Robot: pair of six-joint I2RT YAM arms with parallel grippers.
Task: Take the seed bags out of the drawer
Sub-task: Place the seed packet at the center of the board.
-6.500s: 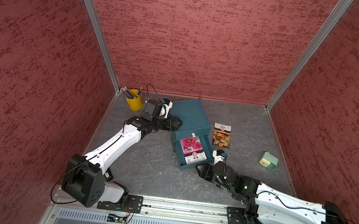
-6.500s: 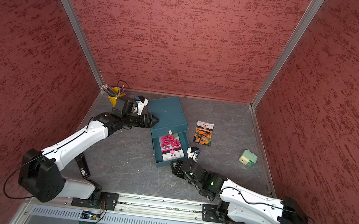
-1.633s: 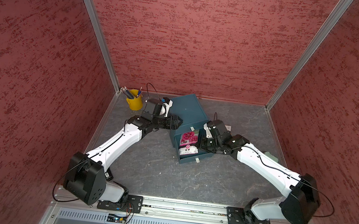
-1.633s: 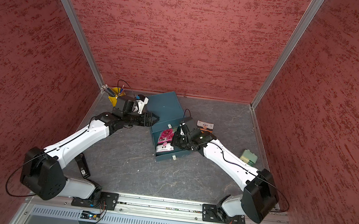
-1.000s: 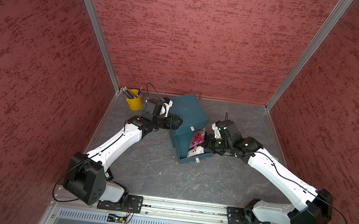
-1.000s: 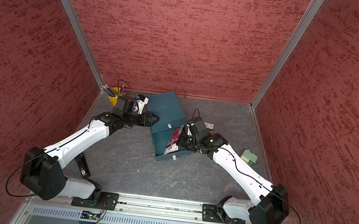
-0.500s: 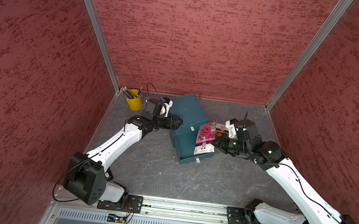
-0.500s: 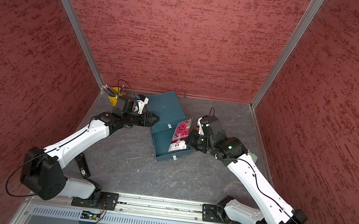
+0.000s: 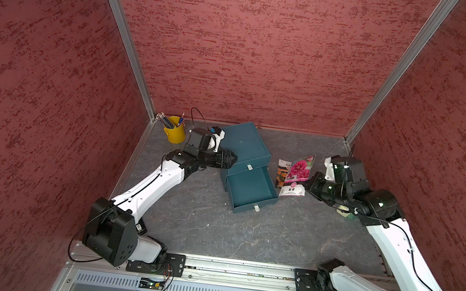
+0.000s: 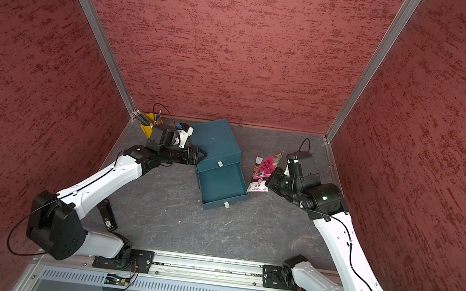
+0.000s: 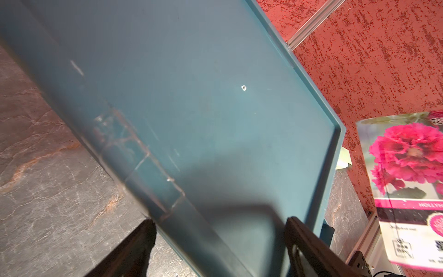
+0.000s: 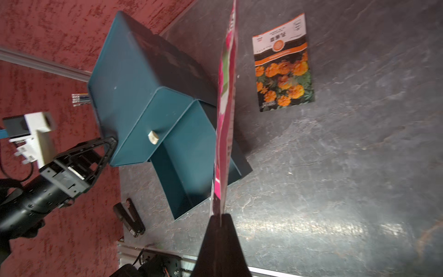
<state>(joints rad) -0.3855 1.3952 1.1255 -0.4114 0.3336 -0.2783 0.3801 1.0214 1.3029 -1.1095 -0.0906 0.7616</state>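
Pinches an edge of the pink seed bag [image 9: 297, 174], near its white end, in the right gripper [image 9: 312, 182], jaws pressed flat together on the packet. Holds it up on edge above the table [image 9: 202, 217], outside the drawer [image 9: 251, 184] and just beside that drawer's wall on the right arm's side. Partly hides, in both top views, the orange seed bag [image 12: 284, 64], which lies flat on the table behind the pink one. Shows the drawer pulled out of the teal cabinet [image 9: 243, 144], its bare floor in plain sight. Straddles the cabinet's front left corner with the left gripper [image 9: 231, 159], fingers [image 11: 134, 247] apart on either side of it; cannot tell whether clamping the cabinet or merely resting against it. Has the yellow pencil bucket [image 9: 175, 133] just behind the left wrist, in the table's far corner.
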